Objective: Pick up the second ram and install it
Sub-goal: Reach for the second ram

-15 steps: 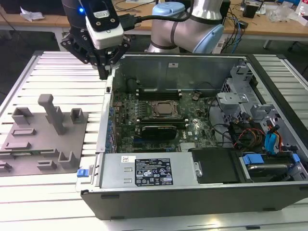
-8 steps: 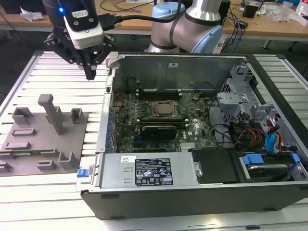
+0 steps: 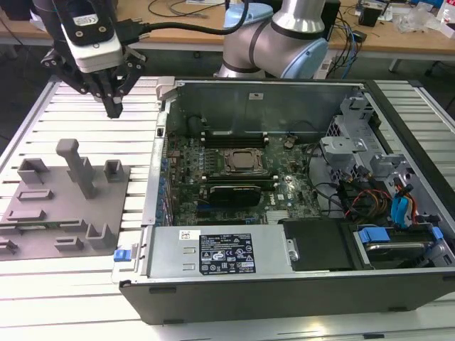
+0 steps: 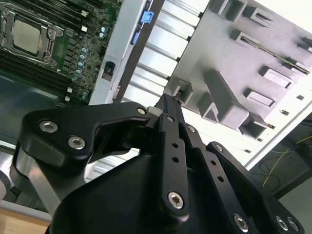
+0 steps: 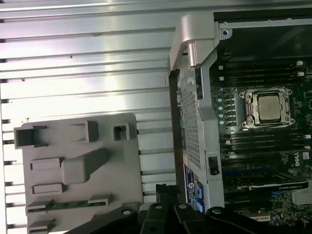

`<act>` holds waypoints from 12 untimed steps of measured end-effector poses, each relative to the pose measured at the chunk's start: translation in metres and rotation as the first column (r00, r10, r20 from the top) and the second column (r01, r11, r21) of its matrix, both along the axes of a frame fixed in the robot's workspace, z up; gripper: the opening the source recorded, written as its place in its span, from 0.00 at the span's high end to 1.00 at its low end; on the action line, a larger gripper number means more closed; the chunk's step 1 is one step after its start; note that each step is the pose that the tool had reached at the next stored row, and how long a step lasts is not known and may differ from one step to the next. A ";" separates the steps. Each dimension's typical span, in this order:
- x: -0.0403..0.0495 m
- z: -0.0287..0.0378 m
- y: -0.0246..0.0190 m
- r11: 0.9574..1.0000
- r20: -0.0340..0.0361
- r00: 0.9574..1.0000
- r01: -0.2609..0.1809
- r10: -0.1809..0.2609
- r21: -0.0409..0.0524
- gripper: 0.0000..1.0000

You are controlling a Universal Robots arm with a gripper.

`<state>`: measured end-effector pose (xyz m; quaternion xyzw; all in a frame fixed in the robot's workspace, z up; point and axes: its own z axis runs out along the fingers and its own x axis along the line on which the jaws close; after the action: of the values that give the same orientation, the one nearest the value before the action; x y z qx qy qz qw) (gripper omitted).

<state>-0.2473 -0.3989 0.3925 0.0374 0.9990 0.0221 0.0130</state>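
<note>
The second ram (image 5: 68, 204) is a thin dark green stick lying on edge between two low holders of the grey fixture plate (image 5: 122, 170). It also appears in the second wrist view as the ram (image 4: 273, 50) and in the exterior view as the ram (image 3: 50, 226), near the plate's front edge. My gripper (image 3: 114, 108) hangs above the slatted table, behind the fixture plate and well above it, on the exterior view's left of the open computer case (image 3: 234, 284). Its fingertips (image 4: 168, 101) are pressed together with nothing between them. The CPU socket (image 3: 245, 162) sits mid-motherboard, with memory slots beside it.
A tall grey post (image 3: 78, 167) and several small blocks rise from the fixture plate. The case's raised wall (image 3: 160, 142) stands between the fixture and the motherboard. A black ribbed module (image 3: 238, 192) lies in front of the socket. Cables and drive bays (image 3: 384, 192) crowd the case's right end.
</note>
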 end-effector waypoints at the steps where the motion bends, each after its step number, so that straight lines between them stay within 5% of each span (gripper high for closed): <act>1: -0.0023 -0.0001 0.0000 1.000 0.000 1.000 0.000 0.000 0.000 0.89; 12: -0.0393 -0.0009 0.0000 1.000 0.000 1.000 0.000 0.000 0.000 0.89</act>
<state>-0.2865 -0.3989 0.3916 0.0374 0.9990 0.0221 0.0130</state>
